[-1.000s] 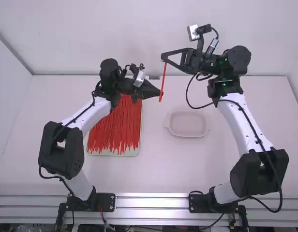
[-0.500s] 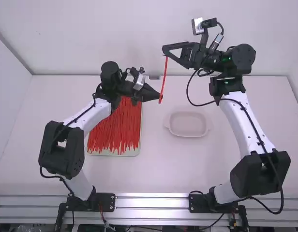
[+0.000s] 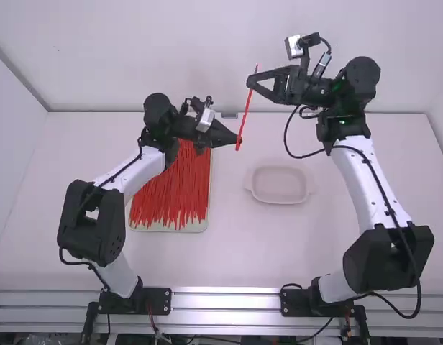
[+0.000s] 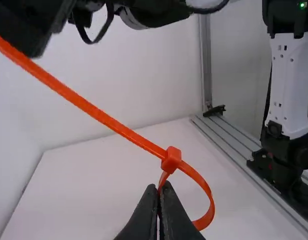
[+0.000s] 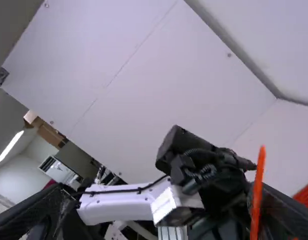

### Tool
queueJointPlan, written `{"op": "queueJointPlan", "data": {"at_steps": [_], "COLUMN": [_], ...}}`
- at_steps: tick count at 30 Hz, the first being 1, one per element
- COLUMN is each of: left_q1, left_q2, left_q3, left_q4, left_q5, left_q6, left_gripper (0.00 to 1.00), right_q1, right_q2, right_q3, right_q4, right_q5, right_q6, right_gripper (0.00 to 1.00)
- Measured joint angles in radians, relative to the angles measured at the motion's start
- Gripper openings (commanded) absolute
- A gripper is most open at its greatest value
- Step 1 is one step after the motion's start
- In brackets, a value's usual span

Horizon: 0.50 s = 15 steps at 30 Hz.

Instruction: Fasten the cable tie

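- Held in the air above the table (image 3: 229, 248): one cable tie (image 3: 243, 118). Long axis almost straight up the high view, free tip leaning a little to the right, lower end nearer the arm bases.
- Over the bare stretch of table past the far right corner of the tray (image 3: 171, 229) and up the picture from the container (image 3: 249, 185), touching neither.
- Bright orange-red in colour, a thin flat strap, straight for most of its length.
- In the left wrist view, threaded through its small square head (image 4: 170, 159) and curling on below into a rounded loop (image 4: 208, 207), open and not yet drawn tight.
- Pinched just under the head, where the loop comes back round, by the left gripper (image 4: 159, 189). Jaws pressed together on the strap with no gap showing.
- Up near the free tip, passing the right gripper (image 3: 250, 80), with the tip poking out beyond it. Jaws wide apart in the right wrist view, nothing clamped between them, strap just beside one of them. Cannot tell whether touching or not.
- By count: one tie in the air, with one head and one loop. Two grippers, one at each end of the tie.
- Lower and to the left in the high view, one flat pale tray bearing a pile of red ties (image 3: 175, 183). Too many and too overlapped to count, laid roughly parallel and fanning out toward the near side.
- To the right of the tray and apart from it, one shallow pale container with rounded corners.
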Motion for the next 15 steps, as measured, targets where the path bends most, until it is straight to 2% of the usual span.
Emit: {"op": "queueJointPlan", "data": {"at_steps": [10,15], "left_q1": [0.006,0.026], "left_q2": [0.0,0.0], "left_q3": [0.0,0.0], "left_q4": [0.197,0.227], "left_q5": [-0.012,-0.063], "left_q6": [-0.158,-0.223], "left_gripper": [0.02,0.02], "right_q1": [0.0,0.002], "right_q2": [0.0,0.0], "right_q3": [0.0,0.0], "right_q4": [-0.327,-0.455], "right_q5": [-0.039,-0.047], "right_q6": [-0.232,-0.344], "right_gripper": [0.98,0.98]}}
